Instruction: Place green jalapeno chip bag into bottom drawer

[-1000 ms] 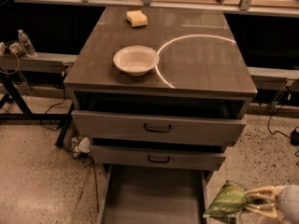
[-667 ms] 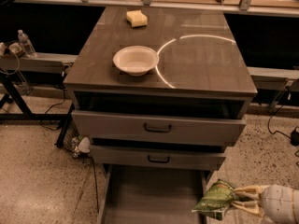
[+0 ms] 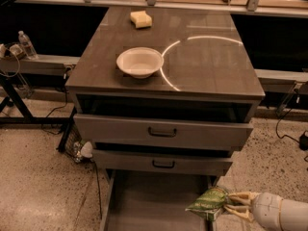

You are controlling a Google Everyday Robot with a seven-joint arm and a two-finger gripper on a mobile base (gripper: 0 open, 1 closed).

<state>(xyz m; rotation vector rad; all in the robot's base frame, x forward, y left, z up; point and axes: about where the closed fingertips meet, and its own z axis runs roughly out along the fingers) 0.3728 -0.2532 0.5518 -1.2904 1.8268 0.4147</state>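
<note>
bottom drawer (image 3: pixel 149 203) cut off below, gripper (image 3: pixel 231 202) lower right, arm (image 3: pixel 281 213) cropped, green jalapeno chip bag (image 3: pixel 207 203) print unreadable

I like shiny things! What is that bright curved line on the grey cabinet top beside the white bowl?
Camera view: that bright arc is glare, light reflected on the glossy grey cabinet top; at lower right the cream gripper holds the crinkly green chip bag over the grey bottom drawer's edge.

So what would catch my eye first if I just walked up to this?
Probably the pale gripper at the lower right, pinching a green chip bag at the right edge of the pulled-out bottom drawer. After that, the white bowl near the front of the cabinet top, and the yellow sponge further back.
</note>
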